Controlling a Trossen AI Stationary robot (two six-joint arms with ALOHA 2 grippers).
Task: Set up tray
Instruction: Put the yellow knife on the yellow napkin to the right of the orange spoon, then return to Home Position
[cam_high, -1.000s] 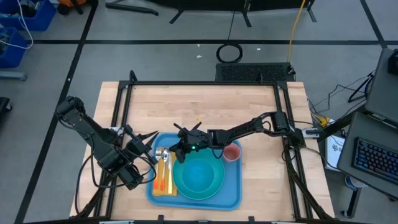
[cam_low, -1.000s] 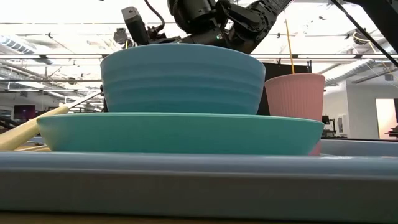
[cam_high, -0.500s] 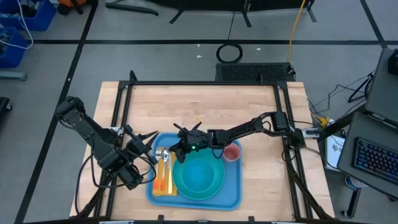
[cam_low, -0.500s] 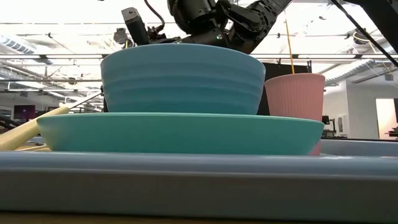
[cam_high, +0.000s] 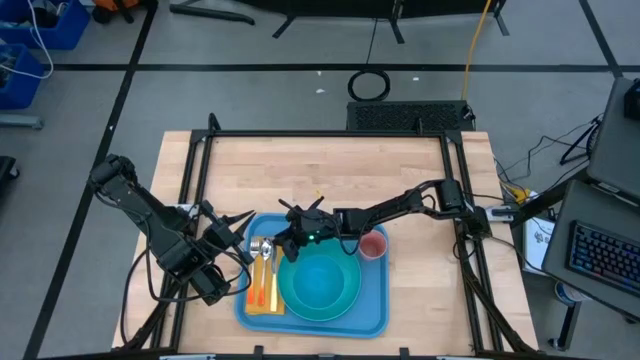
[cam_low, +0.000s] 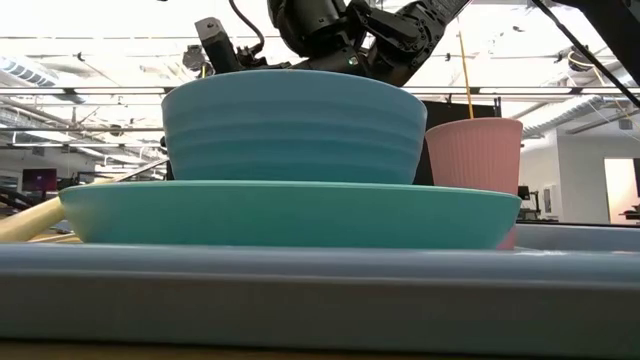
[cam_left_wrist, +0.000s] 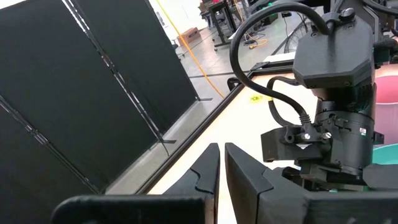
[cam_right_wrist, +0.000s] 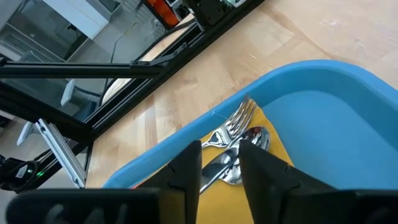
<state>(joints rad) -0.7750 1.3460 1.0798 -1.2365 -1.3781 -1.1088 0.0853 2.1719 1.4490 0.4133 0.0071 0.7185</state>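
- The blue tray sits at the near edge of the wooden table, right under the right pincer.
- On the tray, a blue bowl sits on a round turquoise plate, just on the near side of the right pincer.
- A pink cup stands on the tray, close beside that pincer's arm.
- The right pincer hangs over the far left corner of the tray, right above a fork and a spoon.
- Its two fingers stand a little apart and hold nothing.
- The fork and spoon lie on a yellow napkin in the tray.
- The left pincer waits off the tray's left side, fingers nearly shut and empty, pointing past the right pincer.
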